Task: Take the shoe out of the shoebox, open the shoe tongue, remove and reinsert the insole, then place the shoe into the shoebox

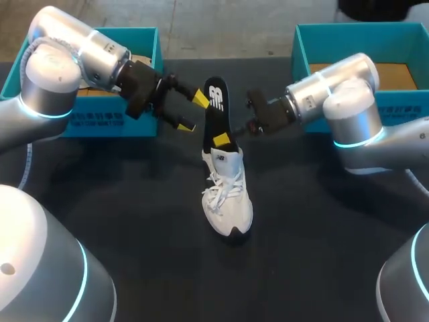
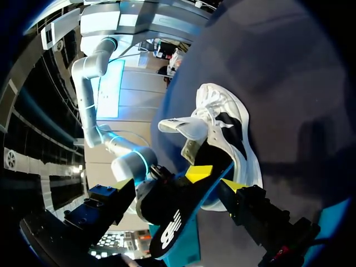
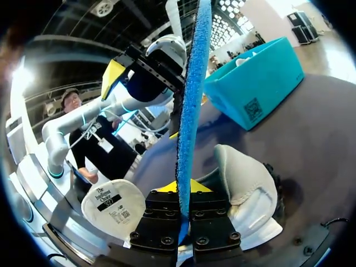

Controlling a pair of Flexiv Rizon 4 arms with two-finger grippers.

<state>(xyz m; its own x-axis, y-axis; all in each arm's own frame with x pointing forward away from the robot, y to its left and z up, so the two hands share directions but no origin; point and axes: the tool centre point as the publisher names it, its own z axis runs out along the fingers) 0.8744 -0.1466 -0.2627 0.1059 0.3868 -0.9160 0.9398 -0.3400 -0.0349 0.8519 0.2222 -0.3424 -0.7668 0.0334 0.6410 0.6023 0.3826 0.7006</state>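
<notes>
A white shoe stands on the black table, toe toward me. Its tongue is folded forward. A black insole with a blue underside rises upright from the shoe's opening. My right gripper is shut on the insole's lower part, just above the shoe's collar. In the right wrist view the insole runs edge-on up from that gripper. My left gripper hangs open beside the insole's upper half, not touching it. In the left wrist view the insole and shoe lie ahead of the open left gripper.
A teal shoebox sits at the back left, partly behind my left arm, also visible as the shoebox beyond the shoe. A second teal shoebox stands at the back right behind my right arm.
</notes>
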